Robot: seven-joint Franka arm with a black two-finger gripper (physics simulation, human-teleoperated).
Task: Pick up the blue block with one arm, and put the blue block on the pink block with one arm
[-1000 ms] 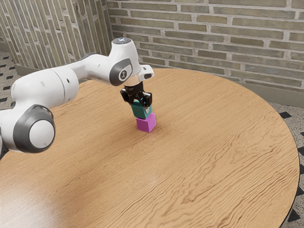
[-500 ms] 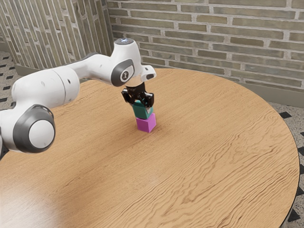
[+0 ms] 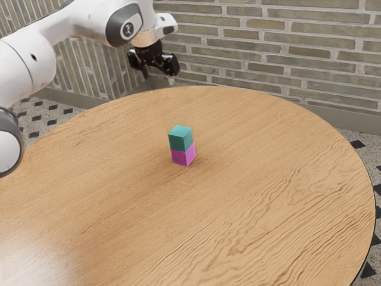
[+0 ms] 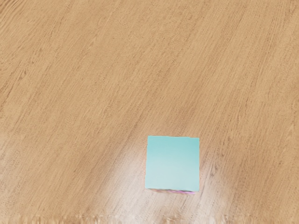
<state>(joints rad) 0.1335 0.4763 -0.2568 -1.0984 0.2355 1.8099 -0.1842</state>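
STATUS | your tool [image 3: 158, 67] upper left, spread, empty | blue block [image 3: 180, 137] mid-frame, seated on pink block [image 3: 183, 156] | likely light, rigid, slick-faced; you grip opposite flat sides, mid-height

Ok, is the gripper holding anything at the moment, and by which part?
Nothing is held. The gripper hangs open and empty, well above the blue block, which sits free on the pink block.
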